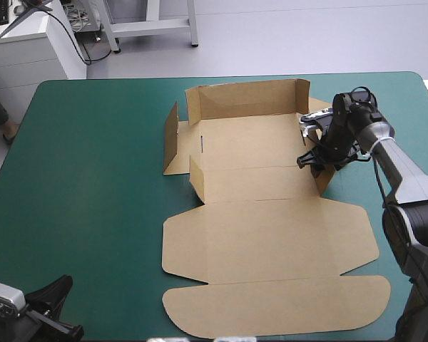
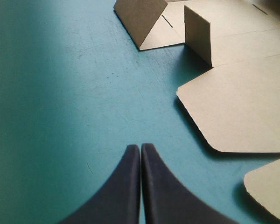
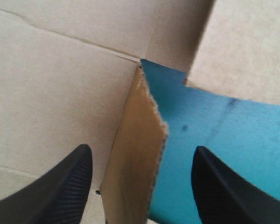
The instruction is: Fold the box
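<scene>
Taking the table's far edge as twelve o'clock, I am seeing the cut sheet of brown cardboard box (image 1: 271, 235) lying on the teal-green table cover (image 1: 93, 178), from the middle out toward three o'clock; its tray end is pointing to twelve o'clock and its broad rounded lid panels (image 1: 278, 306) are lying flat toward six o'clock; the long far wall (image 1: 246, 100) is standing upright at the tray's twelve o'clock side, a side flap (image 1: 171, 139) is standing at nine o'clock, and a short corner tab (image 1: 196, 178) is rising at the tray's seven o'clock corner

My right gripper with its black curved fingers (image 1: 310, 158) is hanging over the tray's three o'clock side; in the right wrist view this gripper (image 3: 142, 149) is standing released, fingers wide apart, with a raised brown board flap (image 3: 130, 186) rising edge-on between them, closer to one finger; I cannot tell whether that finger is touching it; bare cover is showing beyond the flap

My left gripper (image 1: 50, 299) is sitting near the table's seven o'clock corner, well apart from the box; in its own view this gripper (image 2: 140, 147) is clenched on nothing, the two black fingers meeting in one point over bare cover, with the lid's rounded corner (image 2: 233, 107) lying ahead and to one side
</scene>
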Tool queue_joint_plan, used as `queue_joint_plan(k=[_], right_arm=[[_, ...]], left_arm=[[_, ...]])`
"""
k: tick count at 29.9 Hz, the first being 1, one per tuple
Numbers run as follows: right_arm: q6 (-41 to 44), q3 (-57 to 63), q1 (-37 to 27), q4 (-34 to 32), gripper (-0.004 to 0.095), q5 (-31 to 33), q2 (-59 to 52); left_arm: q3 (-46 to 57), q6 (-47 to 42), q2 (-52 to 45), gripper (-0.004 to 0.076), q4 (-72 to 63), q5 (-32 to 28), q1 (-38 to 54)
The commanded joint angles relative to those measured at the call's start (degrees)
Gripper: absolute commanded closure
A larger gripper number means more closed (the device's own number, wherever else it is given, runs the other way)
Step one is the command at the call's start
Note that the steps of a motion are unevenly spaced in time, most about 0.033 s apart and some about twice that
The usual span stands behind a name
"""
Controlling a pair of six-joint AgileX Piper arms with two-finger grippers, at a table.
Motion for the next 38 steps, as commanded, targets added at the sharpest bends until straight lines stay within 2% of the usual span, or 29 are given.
queue_joint_plan(k=[1, 5, 7, 10, 11, 14, 18, 21, 30, 38], right_arm=[[0.44, -1.69, 0.00, -0.85, 0.0444, 0.84, -1.95], [0.27, -1.69, 0.00, 0.41, 0.0560, 0.63, -0.69], [0.27, -1.69, 0.00, 0.41, 0.0672, 0.73, -0.50], [0.27, -1.80, 0.00, -0.17, 0.0901, 0.36, -0.50], [0.15, -1.80, 0.00, -0.85, 0.0921, 0.09, -0.50], [-0.96, -2.76, 0.00, -2.07, 0.0927, -0.15, -0.50], [-1.37, -4.62, 0.00, -8.14, 0.0927, -1.62, -0.50], [-6.17, -6.33, 0.00, -9.90, 0.0927, -3.38, -0.50], [-23.15, -11.37, 1.89, -0.48, 0.0927, -8.81, -0.50], [-31.70, -12.66, 10.55, 0.19, 0.0927, -8.55, 0.66]], left_arm=[[-1.31, 0.02, 1.10, 0.0732, 0.00, -3.86, -0.34], [-1.31, 0.02, 1.10, 0.0732, 0.00, -3.86, -0.34], [-1.31, 0.02, 1.10, 0.0732, 0.00, -3.86, -0.34], [-1.31, 0.02, 1.10, 0.0732, 0.00, -3.86, -0.34], [-1.31, 0.02, 1.10, 0.0732, 0.00, -3.86, -0.34], [-1.31, 0.02, 1.10, 0.0732, 0.00, -3.86, -0.34], [-1.31, 0.02, 1.10, 0.0732, 0.00, -3.86, -0.34], [-1.31, 0.02, 1.10, 0.0732, 0.00, -3.86, -0.34], [-1.31, 0.02, 1.10, 0.0732, 0.00, -3.86, -0.34], [-1.31, 0.02, 1.10, 0.0732, 0.00, -3.86, -0.34]])
